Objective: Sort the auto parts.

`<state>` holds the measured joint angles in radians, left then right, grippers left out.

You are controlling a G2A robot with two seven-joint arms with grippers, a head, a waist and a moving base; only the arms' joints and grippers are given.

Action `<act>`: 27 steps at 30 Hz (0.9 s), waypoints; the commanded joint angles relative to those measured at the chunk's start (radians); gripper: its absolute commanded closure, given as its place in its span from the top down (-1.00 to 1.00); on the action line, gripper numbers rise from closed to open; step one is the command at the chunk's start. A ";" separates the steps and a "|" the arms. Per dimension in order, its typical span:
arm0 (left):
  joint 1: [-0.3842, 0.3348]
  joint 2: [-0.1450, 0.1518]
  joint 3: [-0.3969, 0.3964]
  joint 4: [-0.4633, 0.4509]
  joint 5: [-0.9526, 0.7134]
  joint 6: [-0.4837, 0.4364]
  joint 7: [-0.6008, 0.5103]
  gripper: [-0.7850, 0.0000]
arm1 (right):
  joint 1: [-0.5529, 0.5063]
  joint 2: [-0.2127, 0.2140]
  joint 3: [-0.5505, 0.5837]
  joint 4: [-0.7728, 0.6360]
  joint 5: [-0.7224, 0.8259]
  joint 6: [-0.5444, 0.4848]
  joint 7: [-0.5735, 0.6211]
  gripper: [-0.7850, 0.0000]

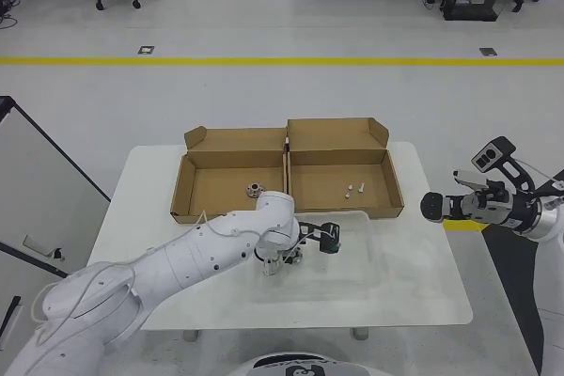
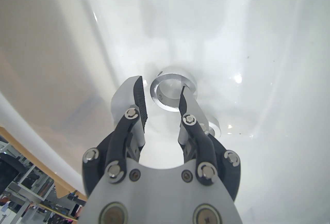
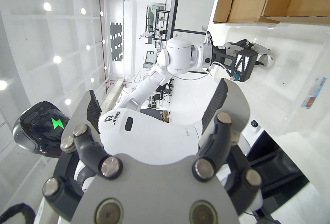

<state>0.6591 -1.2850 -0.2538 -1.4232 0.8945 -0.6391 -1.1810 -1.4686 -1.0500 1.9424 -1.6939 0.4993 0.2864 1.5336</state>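
A silver metal ring (image 2: pixel 165 83) lies on the floor of the clear plastic tray (image 2: pixel 232 29). My left gripper (image 2: pixel 161 83) is down in the tray, open, with one finger outside the ring and the other inside its bore. From above, that gripper (image 1: pixel 272 262) sits at the tray's (image 1: pixel 395 273) near-left part. A flanged metal part (image 1: pixel 254 189) lies in the left cardboard box (image 1: pixel 183 183). Small white parts (image 1: pixel 352 190) lie in the right cardboard box (image 1: pixel 387 174). My right gripper (image 3: pixel 157 90) hangs open and empty, off the table's right edge (image 1: pixel 432 205).
The two open cardboard boxes stand side by side at the back of the white table (image 1: pixel 423 301), with the tray right in front of them. A grey cabinet (image 1: pixel 28 188) stands left of the table. The tray's right half holds nothing.
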 commanded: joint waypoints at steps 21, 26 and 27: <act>-0.068 0.001 0.084 0.015 -0.108 -0.002 0.002 -0.22 | 0.000 0.000 0.000 0.000 0.000 0.000 0.000 1.00; -0.065 -0.006 0.084 0.030 -0.110 -0.006 0.006 -0.28 | 0.000 0.000 0.000 0.000 0.000 0.000 0.000 1.00; -0.064 -0.007 0.084 0.031 -0.110 -0.006 0.006 -0.29 | 0.000 0.000 0.000 0.000 0.000 0.000 0.000 1.00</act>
<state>0.5942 -1.2911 -0.1700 -1.3933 0.7848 -0.6449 -1.1752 -1.4686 -1.0500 1.9424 -1.6939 0.4993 0.2864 1.5336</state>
